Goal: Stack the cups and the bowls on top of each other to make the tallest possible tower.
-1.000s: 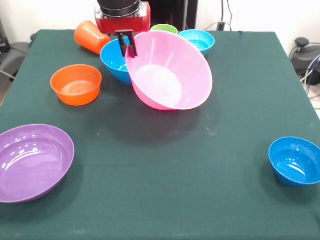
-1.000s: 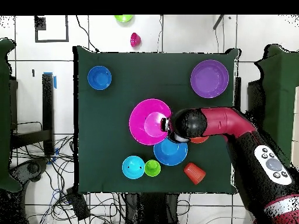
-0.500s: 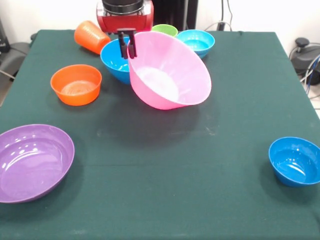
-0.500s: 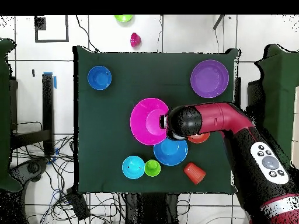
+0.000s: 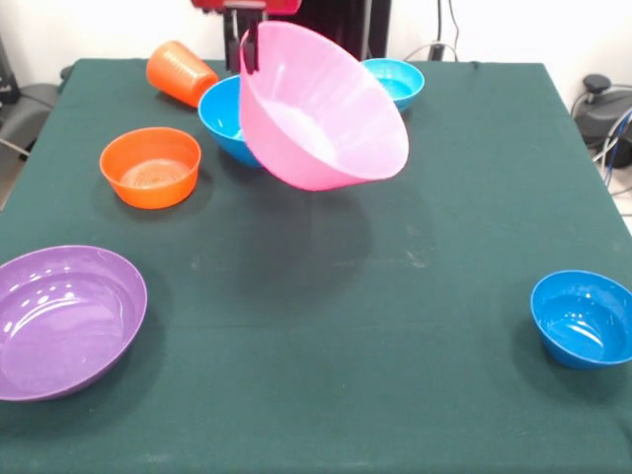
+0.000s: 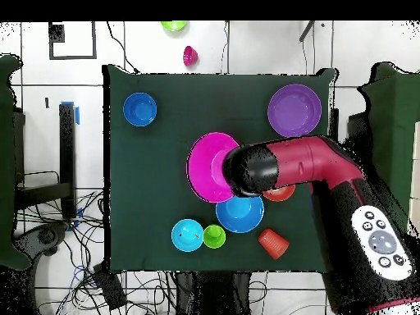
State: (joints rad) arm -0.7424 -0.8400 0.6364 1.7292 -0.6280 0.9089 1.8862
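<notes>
Hanging tilted in the air above the green desk [image 5: 415, 247], the huge pink bowl [image 5: 321, 109] is held by its rim in the tool [image 5: 247, 44]. Just behind the pink bowl sits the medium blue bowl [image 5: 219, 117], with the cyan bowl [image 5: 397, 79] near it. The orange bowl [image 5: 150, 166] and the purple bowl [image 5: 64, 321] sit well apart from the pink bowl.

Bright, even light; glare on the purple bowl [image 5: 64, 321]; soft shadows beneath.
</notes>
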